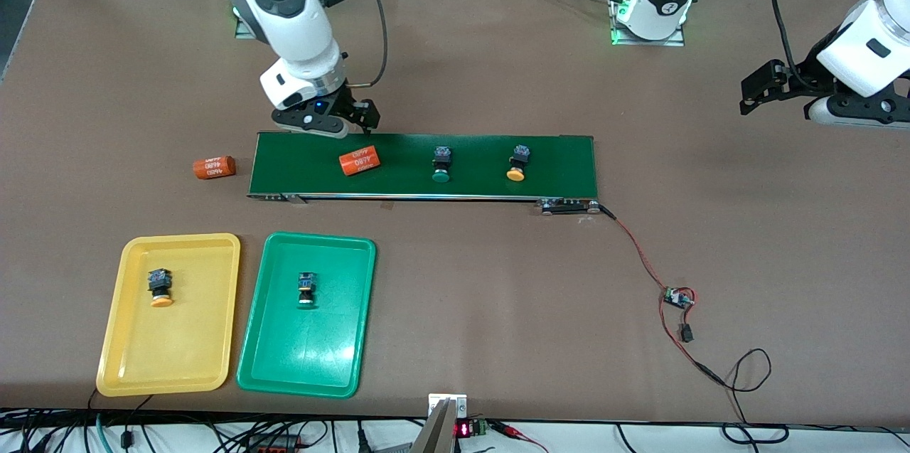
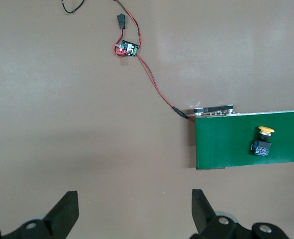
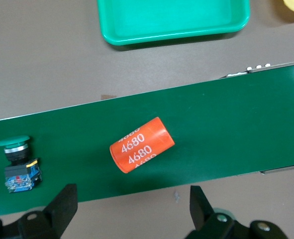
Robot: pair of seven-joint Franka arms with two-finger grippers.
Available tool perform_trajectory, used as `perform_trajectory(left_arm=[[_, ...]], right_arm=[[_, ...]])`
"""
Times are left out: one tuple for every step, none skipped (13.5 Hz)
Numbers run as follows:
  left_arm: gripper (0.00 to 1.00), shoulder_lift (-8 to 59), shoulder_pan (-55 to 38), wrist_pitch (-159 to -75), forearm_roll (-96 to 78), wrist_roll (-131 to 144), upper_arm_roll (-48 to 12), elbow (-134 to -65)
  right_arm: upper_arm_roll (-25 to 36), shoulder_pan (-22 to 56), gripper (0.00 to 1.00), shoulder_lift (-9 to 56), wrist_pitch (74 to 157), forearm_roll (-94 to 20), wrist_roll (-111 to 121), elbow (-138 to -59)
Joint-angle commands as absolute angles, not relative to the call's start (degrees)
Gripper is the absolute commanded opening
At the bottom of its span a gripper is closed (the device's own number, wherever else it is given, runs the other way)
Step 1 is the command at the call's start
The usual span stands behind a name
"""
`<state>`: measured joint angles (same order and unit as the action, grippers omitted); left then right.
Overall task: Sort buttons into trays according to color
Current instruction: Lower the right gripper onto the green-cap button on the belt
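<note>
Green-capped button (image 1: 441,163) on belt (image 1: 554,154) beside right pincer (image 1: 353,119), spread, prob. empty.

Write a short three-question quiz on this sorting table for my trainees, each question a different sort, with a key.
1. True or false: the green tray holds a button with a yellow cap.
2. How many buttons lie on the belt?
3. What does the right gripper hang over? A) the yellow tray B) the orange cylinder on the belt C) the small circuit board

Key: 1 false, its button has a green cap. 2 two: one green, one yellow. 3 B; the left gripper waits, open, over bare table.
</note>
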<state>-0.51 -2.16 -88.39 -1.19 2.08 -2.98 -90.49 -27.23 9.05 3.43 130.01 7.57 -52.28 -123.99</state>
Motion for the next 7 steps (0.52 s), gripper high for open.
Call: perform_trajectory(left_arm=[[1.0, -0.09, -2.46, -86.92, -1.67, 2.55, -2.29, -88.59], [1.0, -0.09, -2.37, -86.92, -1.67, 2.37, -2.29, -88.59], [1.0, 0.0, -2.37, -86.92, -1.67, 2.37, -2.29, -88.59], [1.0, 0.0, -2.46, -86.92, -1.67, 2.63, -2.29, -88.59], [1.0, 0.0, -2.63, -87.01, -1.76, 2.81, -2.29, -88.51], [1.0, 0.0, -2.72, -86.92, -1.93, 2.9, -2.37, -88.59], [1.0, 0.09, -2.81, -87.01, -1.85, 2.9, -2.37, -88.51]], right_arm=[[-28.03, 10.63, 1.0, 5.79, 132.53, 10.19, -57.99, -124.1], [-28.3, 10.72, 1.0, 6.5, 133.24, 10.89, -59.05, -124.01], [-28.47, 10.64, 1.0, 7.2, 134.29, 11.94, -60.28, -124.01], [-28.48, 10.72, 1.0, 7.73, 134.82, 12.39, -61.08, -124.01], [-28.56, 11.07, 1.0, 8.78, 135.96, 12.74, -62.82, -123.84], [-28.56, 11.68, 1.0, 9.49, 137.01, 13.79, -64.58, -123.84], [-28.56, 11.78, 1.0, 10.45, 137.37, 15.19, -65.99, -123.84]])
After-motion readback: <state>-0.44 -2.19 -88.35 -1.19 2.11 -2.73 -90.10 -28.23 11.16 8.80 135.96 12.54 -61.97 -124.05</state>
